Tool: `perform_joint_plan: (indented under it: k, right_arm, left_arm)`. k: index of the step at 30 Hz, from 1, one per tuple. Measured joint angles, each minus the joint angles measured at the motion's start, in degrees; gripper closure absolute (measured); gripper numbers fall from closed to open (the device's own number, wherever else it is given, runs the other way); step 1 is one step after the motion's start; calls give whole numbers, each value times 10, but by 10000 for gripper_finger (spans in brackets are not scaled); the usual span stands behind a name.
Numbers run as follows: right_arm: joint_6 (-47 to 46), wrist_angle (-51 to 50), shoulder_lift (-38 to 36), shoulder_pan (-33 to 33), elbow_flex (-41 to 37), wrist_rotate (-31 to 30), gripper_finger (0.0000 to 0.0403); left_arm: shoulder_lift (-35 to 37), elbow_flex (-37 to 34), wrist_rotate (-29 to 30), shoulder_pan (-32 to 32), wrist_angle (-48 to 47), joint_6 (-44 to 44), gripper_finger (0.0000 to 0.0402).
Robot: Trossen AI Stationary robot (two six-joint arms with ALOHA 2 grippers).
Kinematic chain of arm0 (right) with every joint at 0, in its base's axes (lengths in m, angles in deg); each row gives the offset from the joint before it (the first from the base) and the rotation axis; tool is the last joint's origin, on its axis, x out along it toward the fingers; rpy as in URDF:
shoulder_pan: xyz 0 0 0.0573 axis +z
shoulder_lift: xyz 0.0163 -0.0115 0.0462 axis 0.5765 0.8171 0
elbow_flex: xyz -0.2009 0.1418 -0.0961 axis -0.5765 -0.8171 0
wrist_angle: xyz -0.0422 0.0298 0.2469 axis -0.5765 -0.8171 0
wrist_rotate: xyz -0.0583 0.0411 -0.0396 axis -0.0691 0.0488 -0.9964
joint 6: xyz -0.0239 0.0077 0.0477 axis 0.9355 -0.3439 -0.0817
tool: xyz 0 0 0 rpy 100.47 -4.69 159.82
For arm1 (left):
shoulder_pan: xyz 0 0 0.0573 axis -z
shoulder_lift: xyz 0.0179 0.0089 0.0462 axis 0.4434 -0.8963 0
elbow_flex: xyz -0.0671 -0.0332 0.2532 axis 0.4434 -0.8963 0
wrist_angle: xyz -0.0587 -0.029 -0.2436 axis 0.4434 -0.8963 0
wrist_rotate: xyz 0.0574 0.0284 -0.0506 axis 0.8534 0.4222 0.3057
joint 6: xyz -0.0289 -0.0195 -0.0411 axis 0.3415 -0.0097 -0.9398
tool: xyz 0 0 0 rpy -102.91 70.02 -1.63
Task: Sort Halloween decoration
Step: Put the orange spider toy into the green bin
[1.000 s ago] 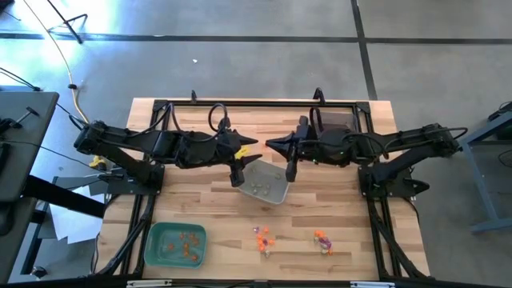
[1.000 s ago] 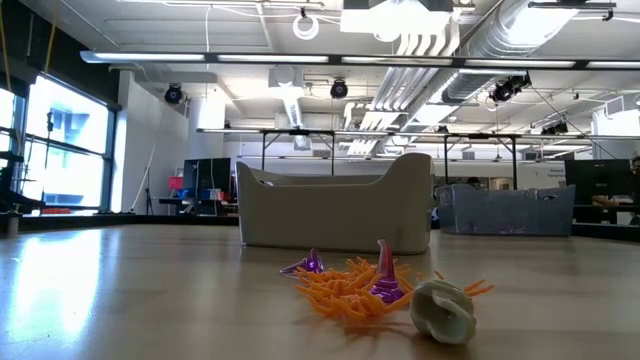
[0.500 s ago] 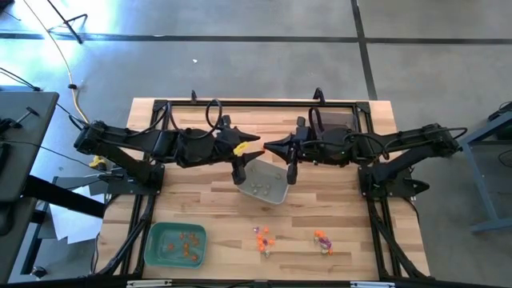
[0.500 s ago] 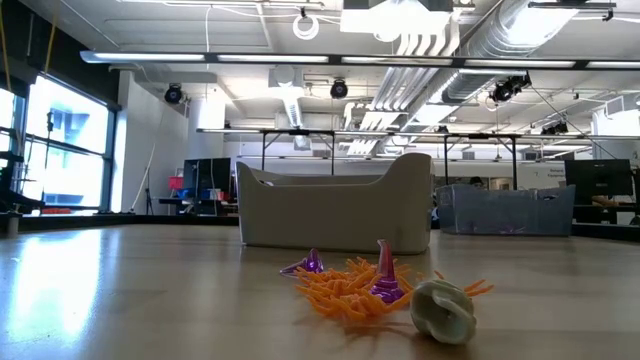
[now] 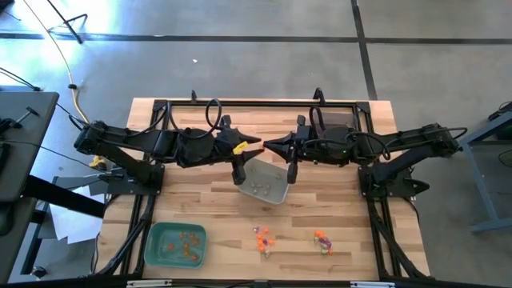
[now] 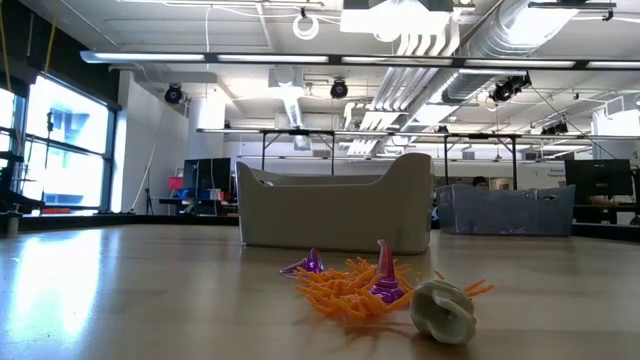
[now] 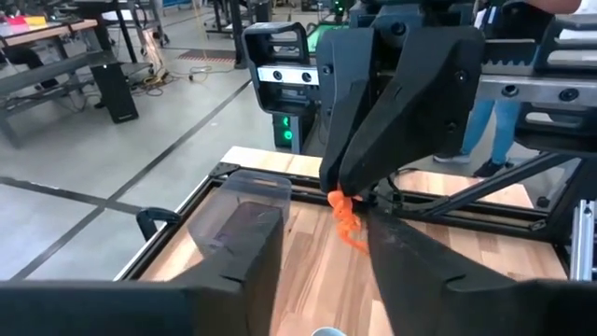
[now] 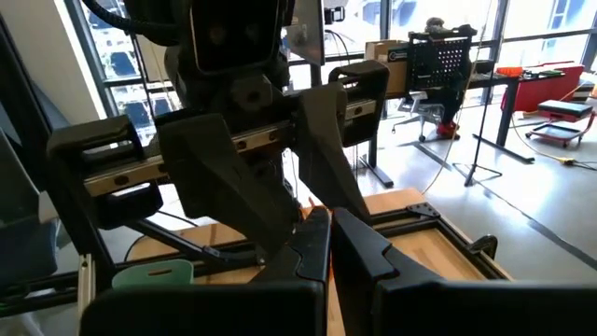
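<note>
Handover trouble is the worry here: the right pincer (image 7: 347, 191), pressed together, pinches an orange trinket (image 7: 349, 222) high over the tabletop (image 5: 336, 200), nose to nose with the left pincer (image 5: 258, 145), whose fingers (image 7: 244, 233) stand spread on either side of it. If the right lets go before the left has a firm pinch, that tiny piece probably drops beside the grey tray (image 5: 276, 196) rather than into the green tray (image 5: 154, 240) with the other orange bits. More trinkets (image 6: 375, 288) lie loose near the front edge, well apart from both arms.
</note>
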Motion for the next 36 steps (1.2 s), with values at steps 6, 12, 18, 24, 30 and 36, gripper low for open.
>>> perform_joint_plan:
  k: [6, 12, 18, 24, 30, 36]
  right_arm:
    - [0, 0, 0, 0, 0, 0, 403]
    - [0, 0, 0, 0, 0, -1, 403]
    - [-14, 0, 0, 0, 0, -1, 403]
    - [-28, 0, 0, 0, 0, -1, 384]
    - [-28, -2, 0, 0, 0, 0, 309]
    - [-25, -3, 0, 0, 0, -15, 241]
  left_arm:
    - [0, 0, 0, 0, 0, 3, 362]
    - [0, 0, 0, 0, -1, 4, 396]
    - [0, 0, 1, 0, -1, 4, 401]
    - [0, 0, 2, 0, -1, 4, 401]
    - [0, 0, 4, 0, -1, 4, 402]
    - [0, 0, 4, 2, -1, 4, 401]
